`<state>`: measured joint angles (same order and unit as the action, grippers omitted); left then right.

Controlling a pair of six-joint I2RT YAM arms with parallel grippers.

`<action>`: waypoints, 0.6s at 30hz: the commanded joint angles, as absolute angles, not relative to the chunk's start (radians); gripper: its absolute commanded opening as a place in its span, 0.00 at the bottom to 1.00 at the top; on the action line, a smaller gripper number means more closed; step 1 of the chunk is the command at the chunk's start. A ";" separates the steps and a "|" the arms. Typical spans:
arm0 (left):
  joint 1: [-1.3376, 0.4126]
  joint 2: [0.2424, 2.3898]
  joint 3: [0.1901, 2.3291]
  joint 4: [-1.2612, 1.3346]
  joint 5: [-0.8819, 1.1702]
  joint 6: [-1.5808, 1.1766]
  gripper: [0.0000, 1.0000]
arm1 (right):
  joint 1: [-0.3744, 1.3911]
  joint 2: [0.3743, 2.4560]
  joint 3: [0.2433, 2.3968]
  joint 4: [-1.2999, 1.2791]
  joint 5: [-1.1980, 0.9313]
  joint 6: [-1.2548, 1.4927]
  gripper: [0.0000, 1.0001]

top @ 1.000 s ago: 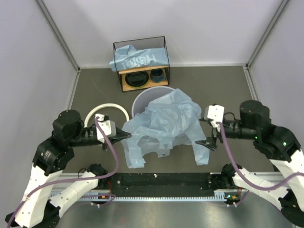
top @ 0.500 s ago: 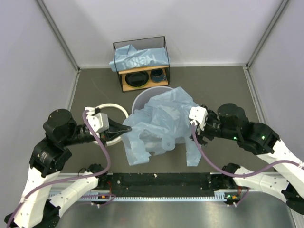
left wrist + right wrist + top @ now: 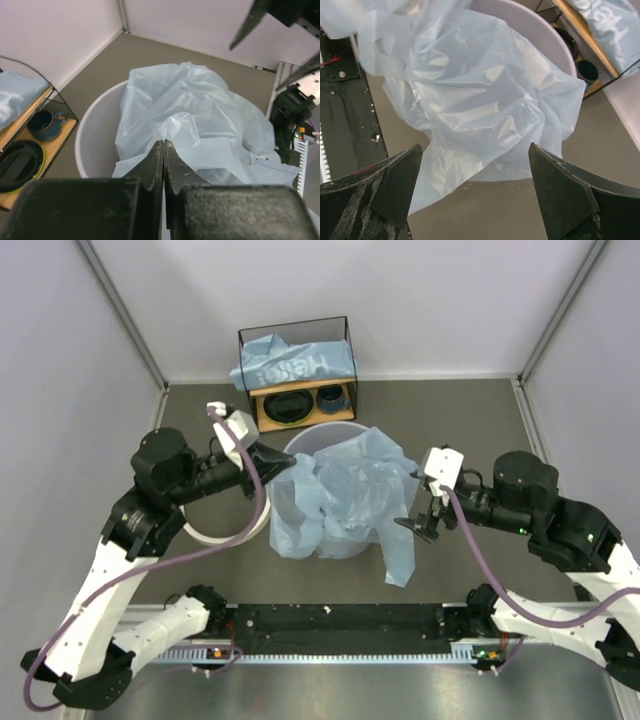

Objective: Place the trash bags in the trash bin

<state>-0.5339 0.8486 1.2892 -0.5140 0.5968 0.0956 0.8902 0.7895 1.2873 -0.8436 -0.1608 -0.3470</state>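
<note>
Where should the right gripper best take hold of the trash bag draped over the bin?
Pinch the trash bag at its flap hanging outside the trash bin, coming from the right. The film hangs free there, and the open right gripper faces it.

The crinkly translucent light-blue plastic trash bag [image 3: 350, 490] at the black left gripper's [image 3: 162, 150] tips is plain and unprinted; the round translucent plastic trash bin [image 3: 95, 145] below it is whitish-grey. Beyond that gripper, the black-wire-framed tan wooden shelf [image 3: 59, 136] holds a dark-blue glazed cup [image 3: 42, 125] and a black bowl with a yellow-green rim [image 3: 17, 165], and another light-blue film bag [image 3: 295, 365] there carries white lettering. The right gripper [image 3: 420, 525] is black too, over the dull grey-brown table [image 3: 480, 430].
</note>
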 commanded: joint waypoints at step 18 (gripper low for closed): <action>-0.408 0.894 1.206 -0.305 0.454 -0.100 0.00 | 1.057 0.830 1.129 -0.793 -0.031 -0.431 0.85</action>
<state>-0.4202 0.9058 1.2209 -0.3653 0.4591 -0.0883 1.0409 0.7944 1.1564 -0.8532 -0.1081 -0.3931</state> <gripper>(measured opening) 0.009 0.848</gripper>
